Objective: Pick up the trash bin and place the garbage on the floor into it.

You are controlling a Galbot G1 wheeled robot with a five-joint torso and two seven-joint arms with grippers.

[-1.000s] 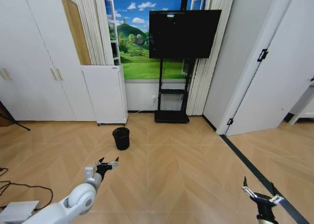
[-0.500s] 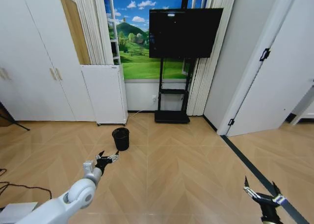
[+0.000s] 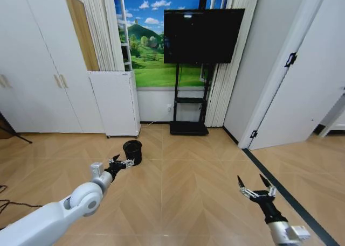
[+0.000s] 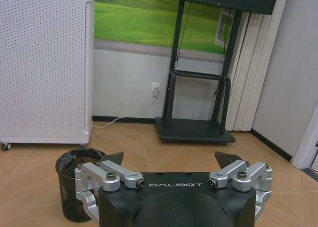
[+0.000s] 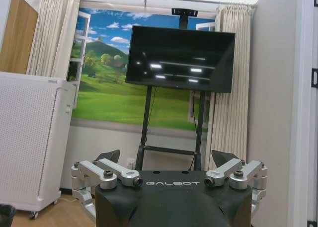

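The trash bin [image 3: 132,151], small, round and black, stands upright on the herringbone wood floor [image 3: 183,192] in front of the white cabinet. My left gripper [image 3: 121,162] is open, stretched forward just short of the bin and slightly to its left. The left wrist view has the bin [image 4: 73,189] close behind one of the fingertips [image 4: 113,158], with my open left gripper [image 4: 171,160] holding nothing. My right gripper [image 3: 257,190] hovers open over bare floor at the lower right, and it also appears open in the right wrist view [image 5: 166,157]. The garbage is out of view.
A white perforated cabinet [image 3: 116,103] on casters stands against the wall behind the bin. To its right is a black TV stand [image 3: 188,127] with a screen. A dark floor strip [image 3: 280,187] runs along the right by the white door. Open floor lies between the arms.
My left arm has risen, bringing its gripper a little nearer the bin but still short of it. The right gripper has risen and moved forward and inward. The bin has not moved.
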